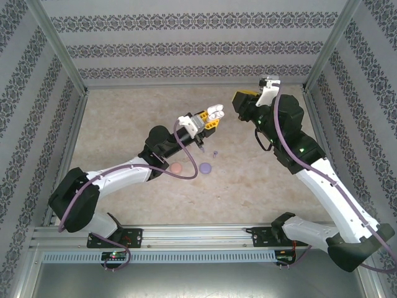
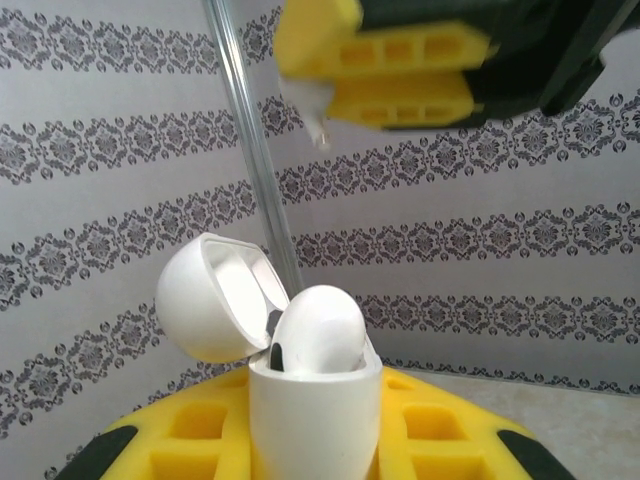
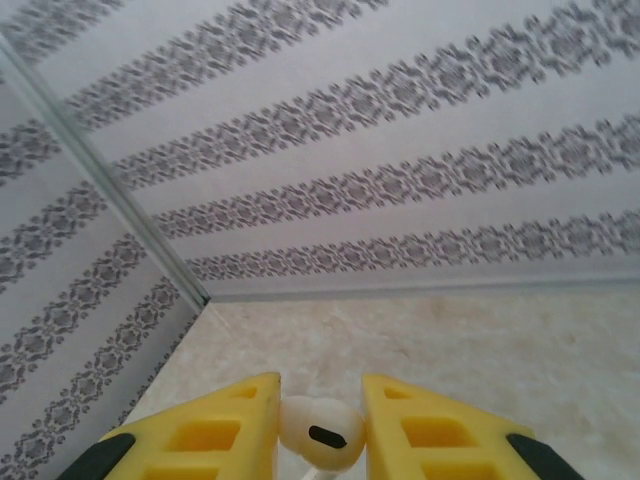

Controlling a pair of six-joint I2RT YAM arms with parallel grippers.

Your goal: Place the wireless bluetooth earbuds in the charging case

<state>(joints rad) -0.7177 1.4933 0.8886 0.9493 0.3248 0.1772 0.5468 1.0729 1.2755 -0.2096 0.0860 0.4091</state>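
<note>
Misalignment is the main hazard. The right gripper point(image 3: 320, 425) pinches a white earbud point(image 3: 320, 432) between its yellow fingers, but only the bud's head shows there, so I cannot tell how its stem is angled. From the left wrist, the right gripper point(image 2: 400, 65) hangs above and slightly right of the white charging case point(image 2: 315, 410), well apart from it, with a white tip poking out beneath.

The left gripper point(image 2: 315, 450) is clamped on the case's lower body and holds it upright in the air, its lid point(image 2: 205, 300) swung open to the left. One seated earbud point(image 2: 318, 335) already bulges above the case's rim, and the free socket is hidden behind it. An off-centre descent would likely strike that bud or the rim, and could knock the seated one loose or twist the case in its grip. So small and smooth a bud might also slip from the pinch and drop to the table point(image 1: 260, 186).

On the table, toward the arm bases from the case, a pink case point(image 1: 176, 168) and a purple case point(image 1: 206, 167) lie side by side. A tiny purple earbud point(image 1: 215, 152) lies nearer the case. None of these blocks the gap between the grippers.
</note>
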